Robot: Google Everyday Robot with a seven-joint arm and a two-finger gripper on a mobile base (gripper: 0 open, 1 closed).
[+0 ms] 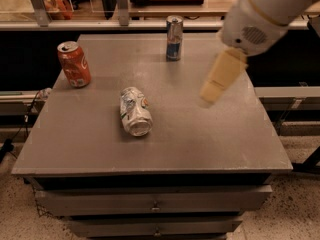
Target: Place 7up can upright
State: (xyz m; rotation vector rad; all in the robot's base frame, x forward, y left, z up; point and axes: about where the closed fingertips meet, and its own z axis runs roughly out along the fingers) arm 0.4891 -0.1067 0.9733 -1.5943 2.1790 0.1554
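Note:
The 7up can (134, 111), silvery-white and dented with green lettering, lies on its side near the middle of the grey table top (210, 139), its open end toward the front edge. My gripper (212, 93) hangs above the table's right half, to the right of the can and well apart from it. It holds nothing. The white arm (257, 19) comes in from the upper right.
An orange-red soda can (74, 64) stands upright at the table's left edge. A slim blue-and-silver can (174, 38) stands upright at the back middle. Drawers (155, 199) sit below the table front. A rail and counter run behind the table.

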